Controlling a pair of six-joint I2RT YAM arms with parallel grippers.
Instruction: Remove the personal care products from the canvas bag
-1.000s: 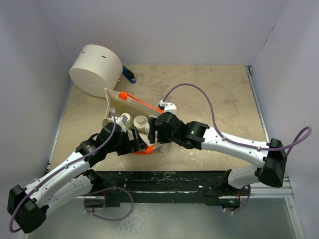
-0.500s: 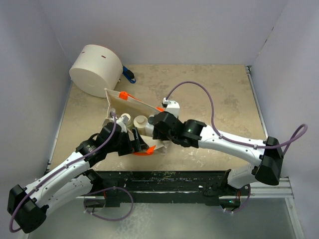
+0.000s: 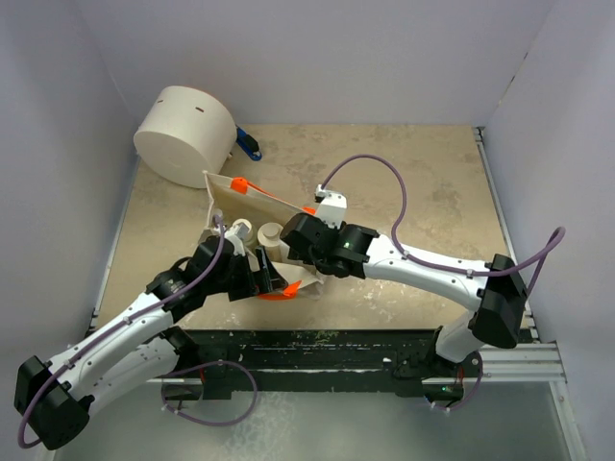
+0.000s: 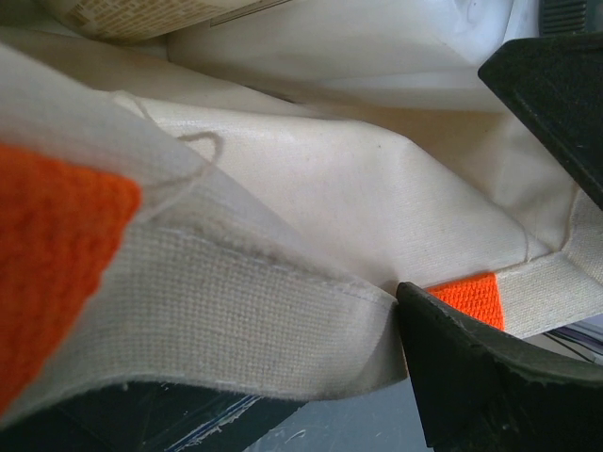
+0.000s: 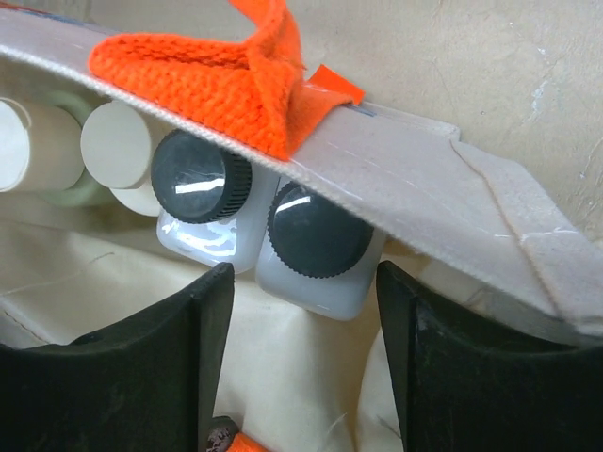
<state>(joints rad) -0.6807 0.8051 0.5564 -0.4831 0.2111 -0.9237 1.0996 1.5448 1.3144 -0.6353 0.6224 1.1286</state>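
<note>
The bag [image 3: 226, 192] stood left of the bench's [image 3: 413, 182] middle, mouth up, with the cylinder [image 3: 183, 133] just beyond it at 11 o'clock. The left gripper [image 4: 443, 179] was at the bag's 6 o'clock rim. Its jaws were spread wide with the cloth rim running between them, the lower finger [image 4: 471, 377] touching the hem and nothing clamped. The right gripper [image 5: 303, 270] reached into the mouth from 3 o'clock, its jaws apart and holding nothing. Just ahead of its fingertips stood two square bottles [image 5: 316, 254] side by side and touching, under the far rim and an orange handle [image 5: 217, 71]. At 9 o'clock of them stood two round bottles [image 5: 118, 146], also inside the bag.
</note>
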